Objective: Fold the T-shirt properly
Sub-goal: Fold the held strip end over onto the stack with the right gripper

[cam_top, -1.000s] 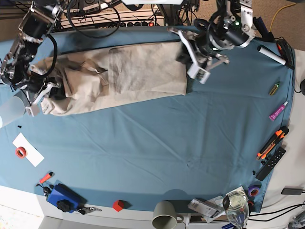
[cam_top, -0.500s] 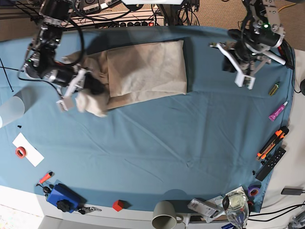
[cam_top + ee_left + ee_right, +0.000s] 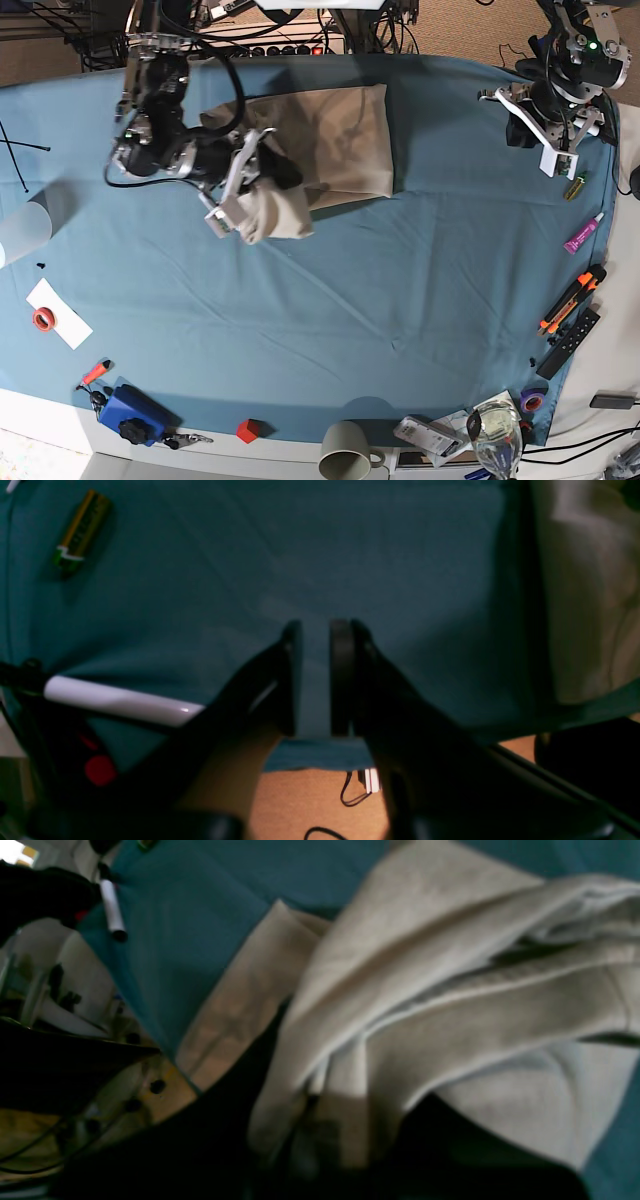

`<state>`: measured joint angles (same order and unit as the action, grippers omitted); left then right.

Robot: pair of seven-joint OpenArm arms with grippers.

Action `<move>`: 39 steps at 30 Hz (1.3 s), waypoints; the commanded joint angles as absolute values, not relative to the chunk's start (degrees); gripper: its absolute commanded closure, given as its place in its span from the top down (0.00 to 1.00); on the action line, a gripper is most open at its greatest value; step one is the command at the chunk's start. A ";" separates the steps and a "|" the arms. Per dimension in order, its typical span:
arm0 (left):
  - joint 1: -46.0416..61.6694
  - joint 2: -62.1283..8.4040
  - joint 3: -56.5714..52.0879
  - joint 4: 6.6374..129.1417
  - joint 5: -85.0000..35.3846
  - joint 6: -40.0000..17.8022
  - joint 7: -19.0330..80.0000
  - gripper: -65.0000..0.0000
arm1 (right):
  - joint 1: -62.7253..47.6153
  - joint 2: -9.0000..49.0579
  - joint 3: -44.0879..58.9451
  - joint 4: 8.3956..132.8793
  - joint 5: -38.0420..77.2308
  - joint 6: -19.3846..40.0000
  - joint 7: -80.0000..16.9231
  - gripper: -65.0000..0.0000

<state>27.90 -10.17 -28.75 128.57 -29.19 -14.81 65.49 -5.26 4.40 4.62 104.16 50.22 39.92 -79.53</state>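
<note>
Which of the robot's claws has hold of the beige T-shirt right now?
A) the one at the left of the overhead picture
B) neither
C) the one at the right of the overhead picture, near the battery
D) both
A: the right gripper is bunched into the T-shirt, carrying a fold across it, while the left gripper hangs empty over the blue tablecloth.

My tabletop (image 3: 330, 290) wears a blue-teal cloth. On it lie the beige T-shirt (image 3: 340, 140) at the far side, a battery (image 3: 576, 186) and pink tube (image 3: 583, 234) at one edge, a red block (image 3: 248, 431), a blue box (image 3: 130, 412) and a paper slip (image 3: 60, 314).
</note>
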 commanded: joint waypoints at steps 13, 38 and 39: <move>27.97 -10.48 -29.06 129.67 -29.63 -14.85 64.51 0.14 | -0.64 4.27 -12.01 105.23 37.98 40.00 -73.45 0.00; 29.08 -10.50 -29.06 129.64 -29.17 -14.85 63.42 0.14 | -0.82 -2.66 -19.40 110.26 39.00 40.00 -79.85 0.33; 29.08 -10.50 -29.06 129.64 -29.19 -14.85 63.40 0.14 | -0.82 -2.66 -19.40 110.26 37.54 40.00 -80.00 0.33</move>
<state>28.88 -10.15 -28.73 128.57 -28.97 -14.81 64.47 -1.58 -2.17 -19.51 109.21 35.81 39.94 -81.17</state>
